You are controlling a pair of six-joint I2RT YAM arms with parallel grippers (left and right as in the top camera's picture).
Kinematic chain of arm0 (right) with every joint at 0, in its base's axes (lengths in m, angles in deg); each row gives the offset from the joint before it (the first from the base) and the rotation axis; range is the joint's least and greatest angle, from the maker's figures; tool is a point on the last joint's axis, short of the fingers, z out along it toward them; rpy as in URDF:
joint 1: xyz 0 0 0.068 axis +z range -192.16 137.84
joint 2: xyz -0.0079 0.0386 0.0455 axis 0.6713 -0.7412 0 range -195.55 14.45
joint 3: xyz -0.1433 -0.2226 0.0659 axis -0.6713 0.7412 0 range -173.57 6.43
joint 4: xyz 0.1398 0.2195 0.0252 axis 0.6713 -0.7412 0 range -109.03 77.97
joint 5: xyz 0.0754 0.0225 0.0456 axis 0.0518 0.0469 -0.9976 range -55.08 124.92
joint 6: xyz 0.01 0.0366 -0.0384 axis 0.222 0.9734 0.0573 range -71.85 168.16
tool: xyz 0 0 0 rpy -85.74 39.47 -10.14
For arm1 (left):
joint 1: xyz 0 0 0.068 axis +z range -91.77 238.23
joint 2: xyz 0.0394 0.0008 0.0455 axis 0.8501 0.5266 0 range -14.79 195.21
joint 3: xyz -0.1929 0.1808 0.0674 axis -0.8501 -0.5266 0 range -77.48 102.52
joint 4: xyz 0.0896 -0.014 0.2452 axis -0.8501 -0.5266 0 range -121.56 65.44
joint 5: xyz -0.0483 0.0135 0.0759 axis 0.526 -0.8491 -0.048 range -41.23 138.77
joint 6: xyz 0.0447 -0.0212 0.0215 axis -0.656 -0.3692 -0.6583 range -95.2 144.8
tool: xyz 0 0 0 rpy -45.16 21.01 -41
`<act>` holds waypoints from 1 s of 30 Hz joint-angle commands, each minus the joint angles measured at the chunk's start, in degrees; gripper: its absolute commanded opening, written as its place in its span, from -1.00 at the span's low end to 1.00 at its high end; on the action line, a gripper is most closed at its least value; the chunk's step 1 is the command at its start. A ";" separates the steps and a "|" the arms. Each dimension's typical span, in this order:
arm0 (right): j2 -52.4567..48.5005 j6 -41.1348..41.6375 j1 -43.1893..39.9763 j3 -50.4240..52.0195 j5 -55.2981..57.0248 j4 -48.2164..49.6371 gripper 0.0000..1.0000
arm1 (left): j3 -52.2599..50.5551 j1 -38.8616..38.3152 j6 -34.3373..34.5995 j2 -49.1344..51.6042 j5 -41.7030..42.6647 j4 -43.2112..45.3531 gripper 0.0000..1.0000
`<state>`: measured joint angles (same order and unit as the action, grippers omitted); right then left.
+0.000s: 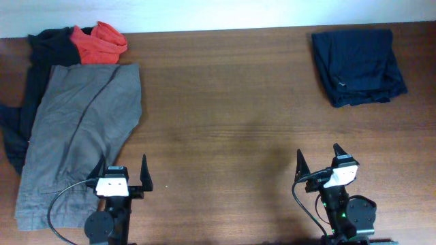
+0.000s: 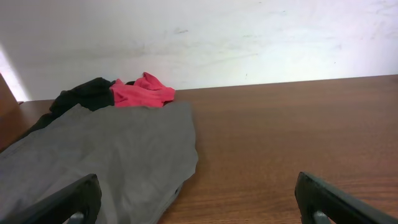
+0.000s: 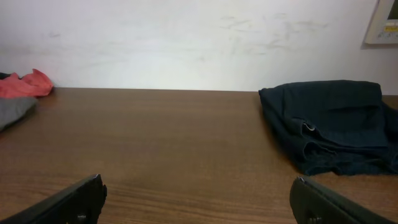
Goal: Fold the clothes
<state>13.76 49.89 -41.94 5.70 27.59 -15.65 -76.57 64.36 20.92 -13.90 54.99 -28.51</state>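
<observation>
The grey-olive shorts lie flat along the table's left side, reaching from the back to the front edge. They also show in the left wrist view and as a sliver in the right wrist view. My left gripper is open and empty at the front, its left finger over the shorts' right edge. My right gripper is open and empty over bare wood at the front right.
A red top and a black garment lie bunched at the back left, partly under the shorts. A dark navy folded garment lies at the back right. A white wall stands behind the wooden table.
</observation>
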 commanded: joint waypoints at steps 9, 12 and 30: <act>0.48 0.66 -0.24 0.42 0.31 -0.07 0.97 | -0.39 -0.24 -0.52 -0.55 0.35 0.02 0.99; 0.48 0.66 -0.24 0.42 0.31 -0.07 0.97 | -0.39 -0.24 -0.52 -0.55 0.35 0.02 0.99; 0.48 0.68 -0.24 0.42 0.26 0.00 0.97 | -0.37 -0.24 -0.52 -0.55 0.31 1.62 0.98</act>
<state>13.76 49.89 -41.94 5.70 27.59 -15.65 -76.57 64.36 20.92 -13.90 54.95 -28.14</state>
